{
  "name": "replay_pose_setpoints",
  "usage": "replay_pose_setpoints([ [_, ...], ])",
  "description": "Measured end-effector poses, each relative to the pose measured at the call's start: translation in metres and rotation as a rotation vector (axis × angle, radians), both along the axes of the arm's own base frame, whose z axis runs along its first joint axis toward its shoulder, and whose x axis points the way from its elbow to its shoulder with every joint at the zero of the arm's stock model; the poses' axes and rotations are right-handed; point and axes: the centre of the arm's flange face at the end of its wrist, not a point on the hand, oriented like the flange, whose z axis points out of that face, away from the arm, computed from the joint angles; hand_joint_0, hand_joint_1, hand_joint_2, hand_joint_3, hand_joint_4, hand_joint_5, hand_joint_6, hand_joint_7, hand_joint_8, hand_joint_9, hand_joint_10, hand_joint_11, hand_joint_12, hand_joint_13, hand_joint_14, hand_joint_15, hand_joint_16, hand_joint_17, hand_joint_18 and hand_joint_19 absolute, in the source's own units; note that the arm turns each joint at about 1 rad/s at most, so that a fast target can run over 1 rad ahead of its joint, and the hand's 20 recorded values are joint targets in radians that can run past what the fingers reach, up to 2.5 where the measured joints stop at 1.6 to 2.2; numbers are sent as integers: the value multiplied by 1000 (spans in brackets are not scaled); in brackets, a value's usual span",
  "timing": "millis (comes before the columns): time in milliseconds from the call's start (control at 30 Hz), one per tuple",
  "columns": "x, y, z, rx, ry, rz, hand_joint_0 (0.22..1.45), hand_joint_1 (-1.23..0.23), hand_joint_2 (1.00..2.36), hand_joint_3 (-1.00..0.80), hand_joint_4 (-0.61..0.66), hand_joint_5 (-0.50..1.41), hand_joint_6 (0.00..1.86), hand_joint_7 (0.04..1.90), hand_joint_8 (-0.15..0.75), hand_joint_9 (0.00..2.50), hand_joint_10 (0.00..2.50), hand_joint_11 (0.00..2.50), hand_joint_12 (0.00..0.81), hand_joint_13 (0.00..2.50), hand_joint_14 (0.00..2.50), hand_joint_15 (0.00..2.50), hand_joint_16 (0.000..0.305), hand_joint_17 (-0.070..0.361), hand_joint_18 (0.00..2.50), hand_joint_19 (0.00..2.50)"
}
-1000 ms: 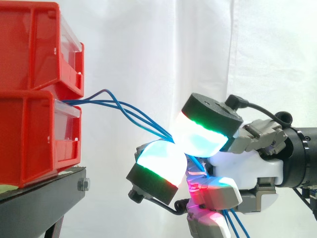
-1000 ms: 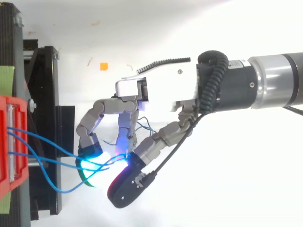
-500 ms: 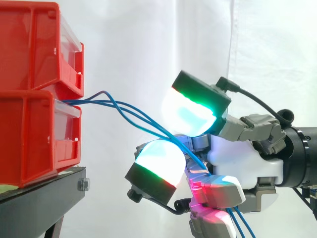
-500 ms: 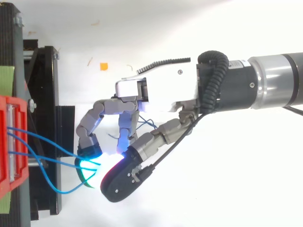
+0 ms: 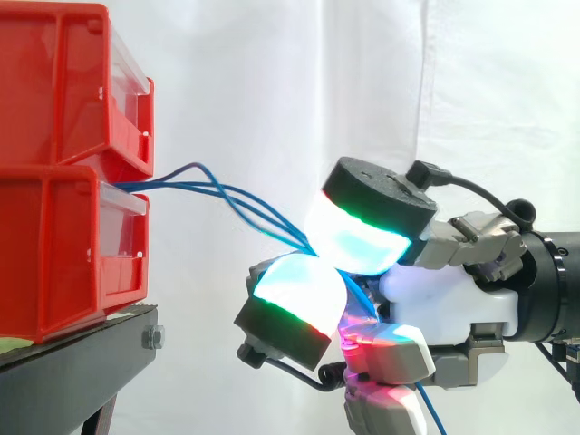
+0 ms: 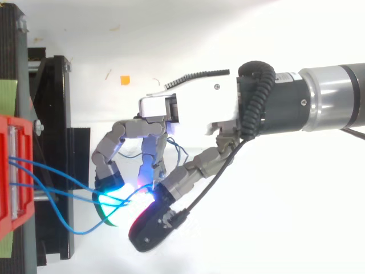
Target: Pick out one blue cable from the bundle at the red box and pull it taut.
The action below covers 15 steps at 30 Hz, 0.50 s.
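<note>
Upper pad (image 5: 355, 237) dropped back onto blue cables (image 5: 227, 195); hand (image 5: 449, 304) right of red bins (image 5: 63, 227), fingers (image 6: 108, 153) curled, pinching cables between pads.

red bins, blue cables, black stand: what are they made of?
Red bins: moulded plastic, glossy, with clear front inserts. Blue cables: thin flexible wire in smooth blue insulation, likely plastic, since they bend in soft curves. Black stand: probably metal, matte black, with a bolt head at its edge.

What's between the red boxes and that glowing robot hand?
Blue cables cross the gap in the side view, running from the lower red box to the fingers of the hand.
</note>
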Motion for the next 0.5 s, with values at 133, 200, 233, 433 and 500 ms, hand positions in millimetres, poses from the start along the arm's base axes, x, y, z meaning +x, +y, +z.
replay_pose_setpoints([
  [133,0,0,0,-1,0,-1,487,-744,1000,-500,57,-110,893,919,322,1267,24,730,393,1206,22,624,56,127,1108,622],
  [200,0,0,0,-1,-1,-1,459,-674,1000,-500,70,-105,874,931,327,1275,22,717,401,1216,20,616,59,132,1131,613],
  [233,0,0,0,0,-2,-1,457,-625,1000,-500,73,-103,866,911,331,1286,22,711,397,1221,20,605,59,132,1136,613],
  [433,1,0,0,0,-4,-1,600,-394,1000,-500,65,-83,767,999,294,1345,25,715,362,1223,24,647,51,114,1067,695],
  [500,1,0,0,-1,-4,-1,619,-447,1005,-432,72,-75,743,1050,299,1354,25,712,368,1221,24,638,51,116,1061,711],
])
